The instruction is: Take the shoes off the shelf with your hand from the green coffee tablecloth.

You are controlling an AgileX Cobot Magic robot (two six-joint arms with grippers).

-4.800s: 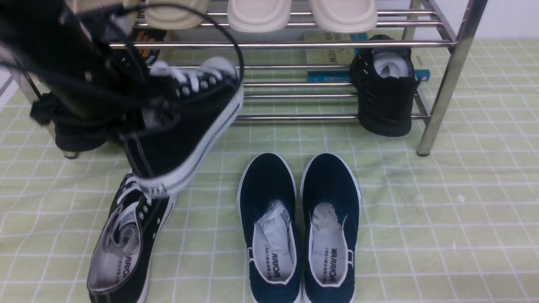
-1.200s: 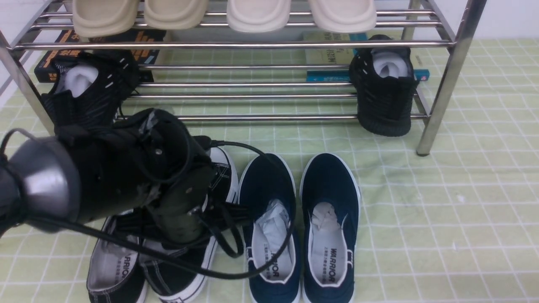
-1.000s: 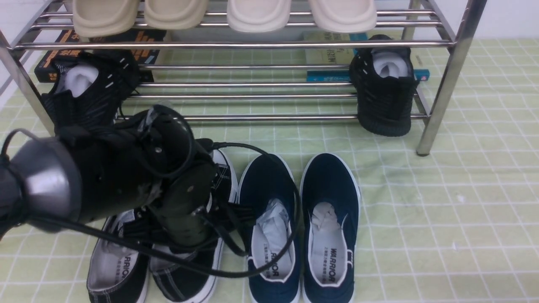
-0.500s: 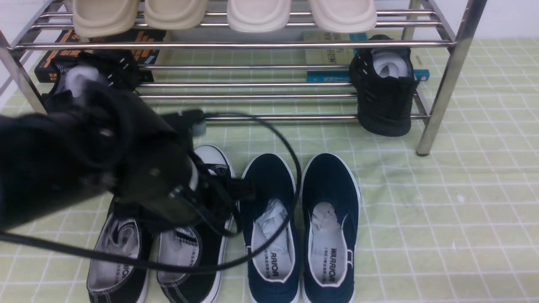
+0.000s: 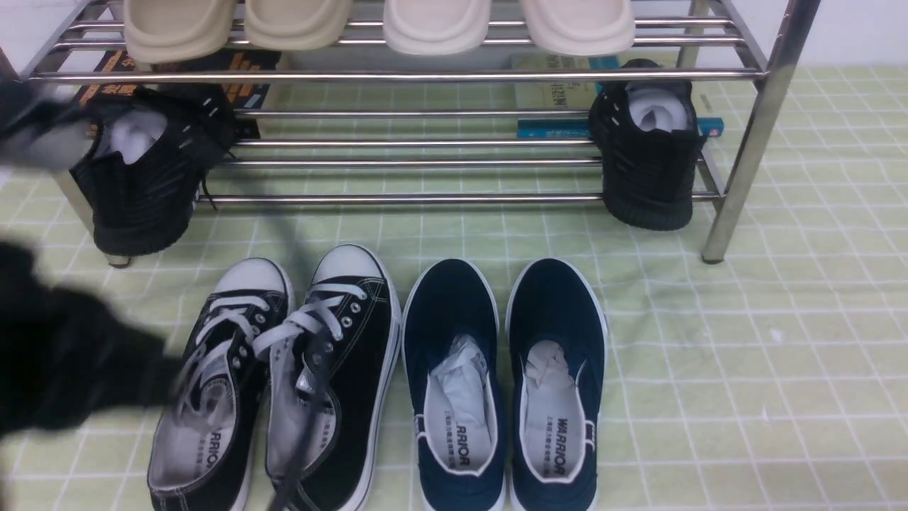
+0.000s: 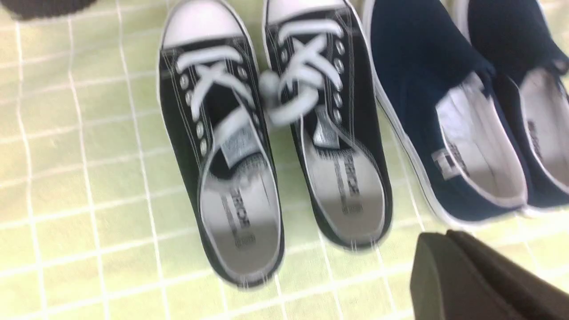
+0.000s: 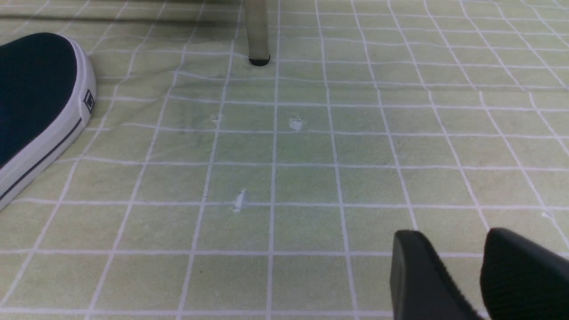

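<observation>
Black canvas shoes [image 5: 284,376] side by side on the green tablecloth [image 5: 745,369], in front of the chrome shelf [image 5: 752,128], navy slip-ons [image 5: 507,383] just beside, left gripper [image 6: 480,280] clenched, empty, right gripper [image 7: 466,275] slightly parted, holding nothing.

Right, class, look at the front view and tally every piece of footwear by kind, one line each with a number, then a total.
Black canvas lace-up sneakers: 2
Navy slip-ons: 2
All-black knit sneakers: 2
Beige slippers on the top tier of the shelf: 4
Total: 10
</observation>
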